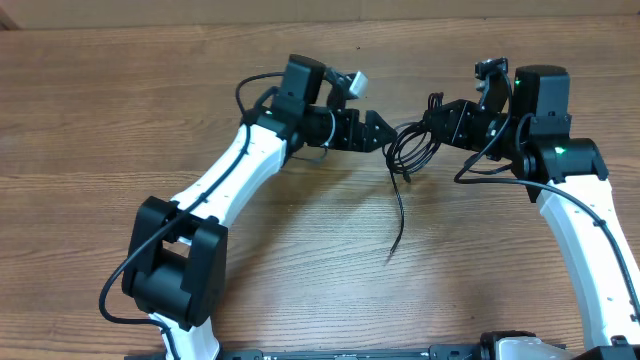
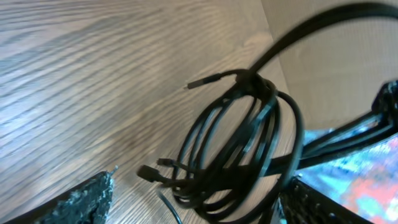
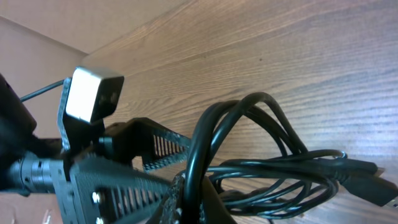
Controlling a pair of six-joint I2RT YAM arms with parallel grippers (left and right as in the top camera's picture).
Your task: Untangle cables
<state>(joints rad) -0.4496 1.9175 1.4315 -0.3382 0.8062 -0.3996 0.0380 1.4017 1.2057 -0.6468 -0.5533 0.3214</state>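
The cables [image 1: 412,148] are wound into a loose coil of several black loops, held up over the middle of the wooden table [image 1: 120,100], between the two grippers. From the coil one single strand [image 1: 397,215] trails away toward the robot's base; whether its end touches the wood cannot be told. In the left wrist view the cables [image 2: 268,134] show a thin plug [image 2: 202,81] sticking out at the top and another plug [image 2: 149,173] at the lower left. The right gripper [image 1: 432,128] has its fingers pressed together on the loops at the coil's right side; in its own view the right gripper [image 3: 186,199] pinches the cables [image 3: 292,167] right at the fingertips, and a thicker plug [image 3: 373,186] lies at the far right. The left gripper [image 1: 388,132] faces the coil from the other side with its fingers spread wide. In its own view the left gripper [image 2: 199,202] has the coil between its two fingers; contact cannot be told.
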